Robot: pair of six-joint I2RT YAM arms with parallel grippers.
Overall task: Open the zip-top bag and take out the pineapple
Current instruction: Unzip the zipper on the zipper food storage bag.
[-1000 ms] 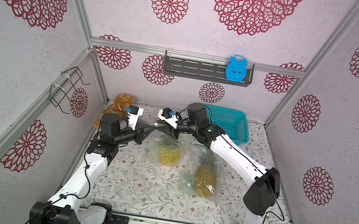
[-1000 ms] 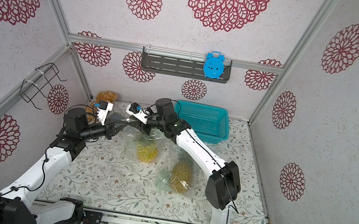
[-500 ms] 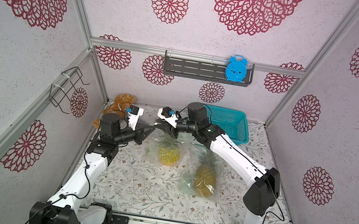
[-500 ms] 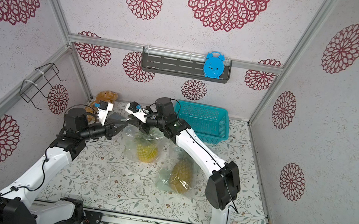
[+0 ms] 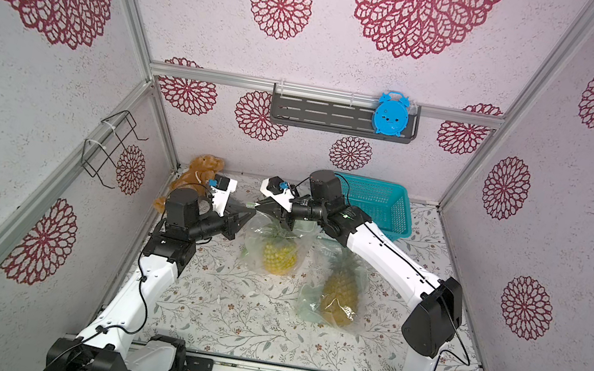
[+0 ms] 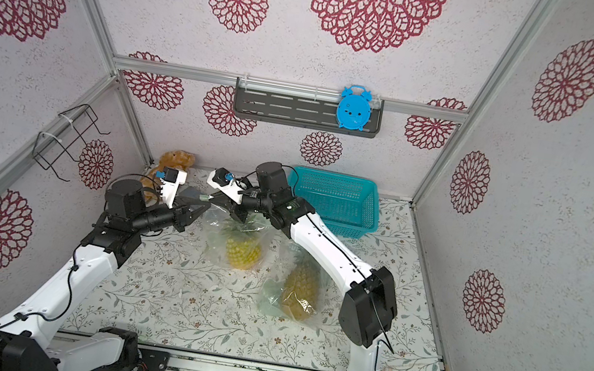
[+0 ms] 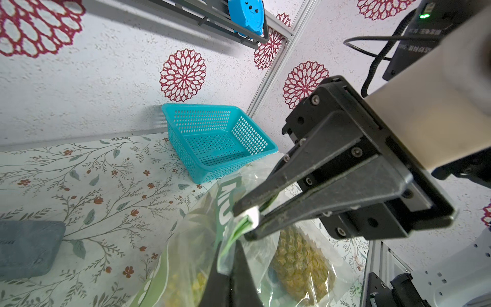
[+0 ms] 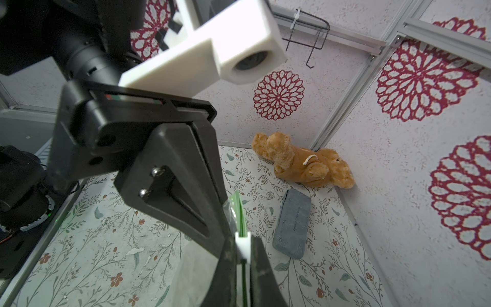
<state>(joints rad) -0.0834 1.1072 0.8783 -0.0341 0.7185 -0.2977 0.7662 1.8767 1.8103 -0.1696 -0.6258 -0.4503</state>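
Over the floral table (image 5: 226, 316), the zip-top bag (image 5: 254, 240) was held upright by its top, pineapple (image 5: 279, 258) inside. Its green top edge was pinched by the left gripper (image 7: 230, 268). The right gripper (image 7: 245, 223) was clamped on the zip slider (image 7: 252, 215) just beside.

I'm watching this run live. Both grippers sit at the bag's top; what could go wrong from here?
1. The right gripper pinches only the small white slider; a pull might slip off it.
2. The left gripper holds just a thin strip at the edge of the bag, which could slide free or tear.
3. The second bagged pineapple lies close by and might get bumped.
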